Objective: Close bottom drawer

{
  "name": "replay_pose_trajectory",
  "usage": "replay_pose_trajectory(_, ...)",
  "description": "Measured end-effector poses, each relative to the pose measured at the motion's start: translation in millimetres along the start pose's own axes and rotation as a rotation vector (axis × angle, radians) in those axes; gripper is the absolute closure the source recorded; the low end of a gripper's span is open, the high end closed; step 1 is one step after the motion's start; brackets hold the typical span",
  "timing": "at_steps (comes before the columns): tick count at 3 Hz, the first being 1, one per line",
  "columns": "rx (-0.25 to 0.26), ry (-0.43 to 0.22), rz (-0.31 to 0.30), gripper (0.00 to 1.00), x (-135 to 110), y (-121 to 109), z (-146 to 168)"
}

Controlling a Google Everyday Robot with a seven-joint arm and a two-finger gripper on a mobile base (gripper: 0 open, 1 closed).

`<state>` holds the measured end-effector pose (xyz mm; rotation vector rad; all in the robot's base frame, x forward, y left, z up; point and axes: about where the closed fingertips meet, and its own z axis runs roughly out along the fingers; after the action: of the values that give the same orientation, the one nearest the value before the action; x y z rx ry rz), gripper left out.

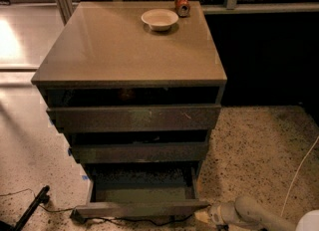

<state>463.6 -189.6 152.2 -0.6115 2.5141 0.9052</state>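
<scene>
Bottom drawer point(142, 195) open; claw point(202, 216) low by front's right corner.

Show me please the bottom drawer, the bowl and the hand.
Bottom drawer point(142, 194): camera view, on its greenish floor.
Bowl point(159, 19): camera view, on the inside, at the middle.
Hand point(203, 216): camera view, at its tip, low by the right end of the drawer's front.

Grey-brown bottom drawer point(142, 208), greenish floor; tan cabinet top point(129, 51); pale hand point(203, 216) bottom right.
</scene>
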Motion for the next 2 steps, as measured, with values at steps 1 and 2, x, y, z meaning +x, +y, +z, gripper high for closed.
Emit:
replay_pose_trajectory(1,0.041,-0.047,-0.013,1.00,-24,1,0)
replay_pose_trajectory(2,0.119,-0.128,-0.032,1.00,-64,-1,1)
